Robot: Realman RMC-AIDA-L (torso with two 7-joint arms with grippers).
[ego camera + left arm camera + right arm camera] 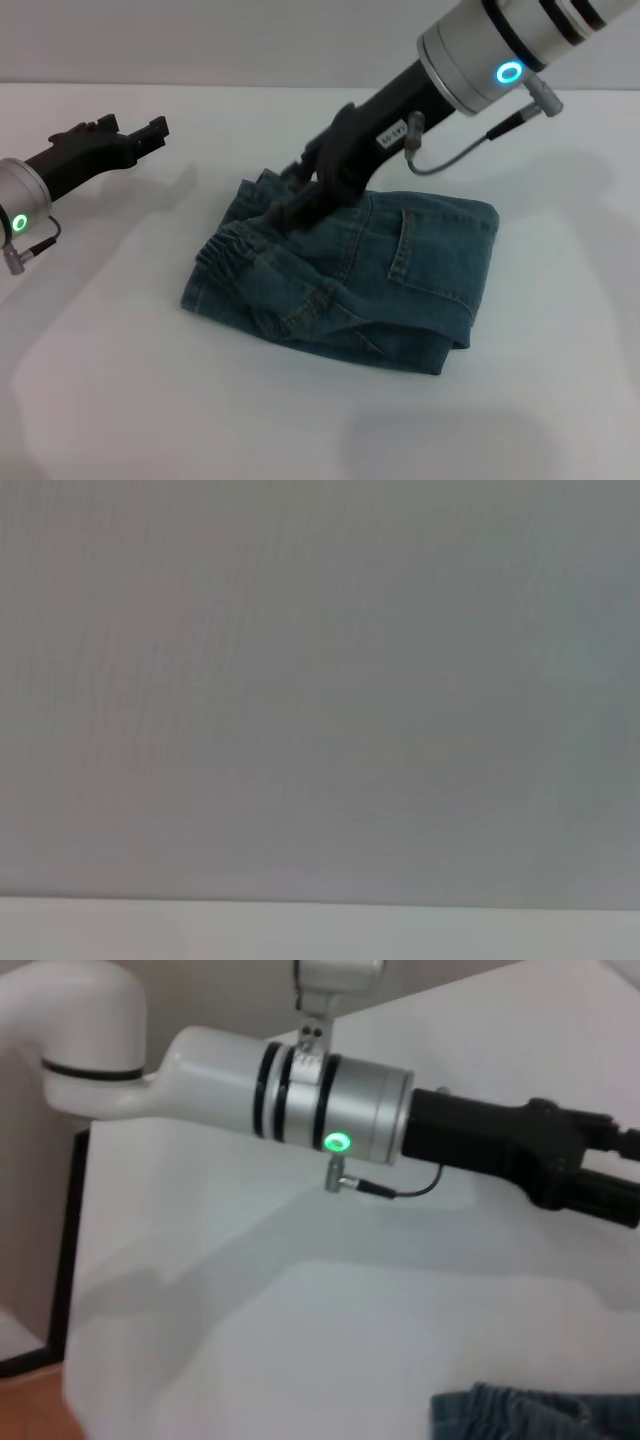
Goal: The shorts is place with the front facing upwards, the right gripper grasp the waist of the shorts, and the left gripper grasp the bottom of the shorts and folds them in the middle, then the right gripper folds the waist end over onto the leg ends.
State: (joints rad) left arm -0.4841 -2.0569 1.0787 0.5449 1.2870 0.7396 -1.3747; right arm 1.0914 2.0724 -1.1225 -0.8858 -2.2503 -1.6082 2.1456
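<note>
The blue denim shorts point(350, 275) lie folded on the white table point(120, 380), with the elastic waist on top at the left and a back pocket facing up at the right. My right gripper point(288, 208) reaches in from the upper right and is high above the waist, half open and opening. My left gripper point(140, 135) hovers open and empty to the far left of the shorts. The right wrist view shows the left gripper point(628, 1172) and an edge of the shorts point(540, 1415). In the left wrist view there is only blank wall and a strip of white table.
White tabletop point(300, 1340) surrounds the shorts on every side. The table's edge and a bit of brown floor point(30, 1405) appear in the right wrist view. The left arm point(300, 1100) stretches over the table's far left part.
</note>
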